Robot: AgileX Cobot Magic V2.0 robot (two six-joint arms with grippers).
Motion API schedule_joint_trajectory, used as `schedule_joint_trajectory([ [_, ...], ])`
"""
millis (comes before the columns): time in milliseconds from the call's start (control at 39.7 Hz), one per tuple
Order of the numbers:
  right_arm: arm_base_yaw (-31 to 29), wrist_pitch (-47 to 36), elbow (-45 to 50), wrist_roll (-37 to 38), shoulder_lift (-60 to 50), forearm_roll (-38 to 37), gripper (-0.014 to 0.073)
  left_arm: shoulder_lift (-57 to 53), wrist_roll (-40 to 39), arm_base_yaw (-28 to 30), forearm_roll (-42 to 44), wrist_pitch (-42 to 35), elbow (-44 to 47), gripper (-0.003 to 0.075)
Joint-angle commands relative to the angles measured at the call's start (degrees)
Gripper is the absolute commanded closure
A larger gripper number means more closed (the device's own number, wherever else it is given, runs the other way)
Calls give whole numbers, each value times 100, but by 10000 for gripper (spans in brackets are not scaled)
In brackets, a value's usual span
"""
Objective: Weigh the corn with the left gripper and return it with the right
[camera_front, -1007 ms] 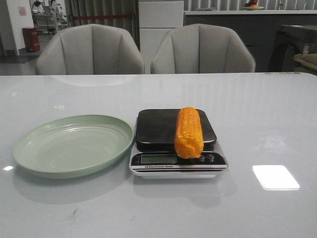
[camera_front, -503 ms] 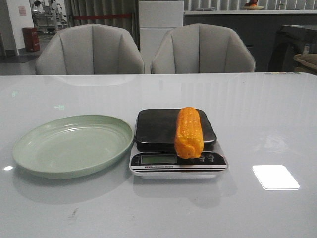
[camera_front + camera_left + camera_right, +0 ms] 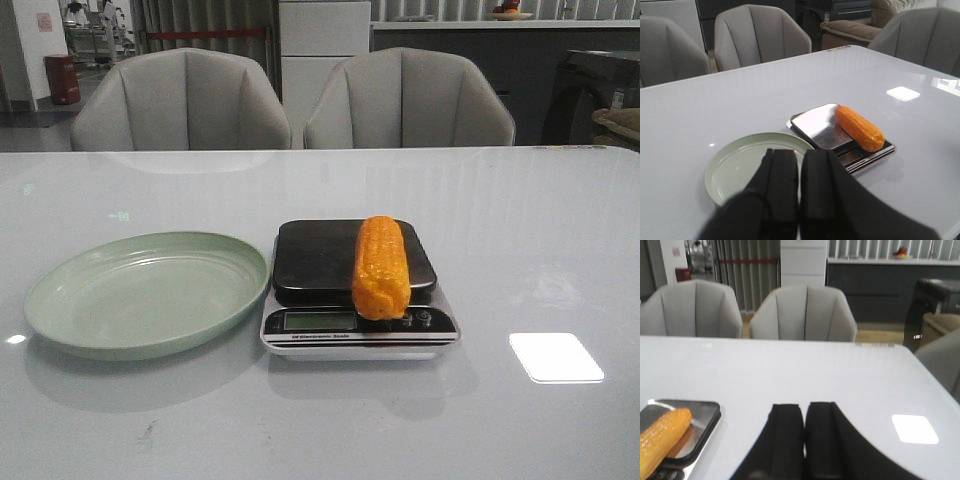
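Corn on the scale

Wrist views alone show both black grippers, left gripper [image 3: 799, 192] and right gripper [image 3: 805, 440], each closed and empty. Orange-yellow corn [image 3: 381, 266] lies centre frame on the dark flat kitchen scale [image 3: 312, 258]. Left of it, the pale green round plate [image 3: 70, 290] holds nothing.

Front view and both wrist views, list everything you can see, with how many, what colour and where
corn: one, orange-yellow, lying on the right part of the scale's platform, near end over the buttons
scale: one, black platform on a silver base, table centre
plate: one, pale green, empty, left of the scale
table: one, glossy white
chairs: two in the front view, grey, behind the table
left gripper: one, black, shut, held back from the plate
right gripper: one, black, shut, right of the scale
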Motion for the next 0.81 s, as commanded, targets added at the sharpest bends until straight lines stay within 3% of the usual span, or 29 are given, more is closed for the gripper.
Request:
schedule_joint_trajectory([
  [0,-23,190,-556,-9,504,130,427,62,8,-5,-16,-470,-131,596],
  [529,151,947,-696,-9,951,263,408,62,8,-5,-16,-470,-131,596],
  [655,511,876,-703,-9,1224,270,290,62,8,-5,-16,-470,-131,596],
  [780,919,658,-752,-9,1703,270,92,62,8,-5,-16,-470,-131,596],
])
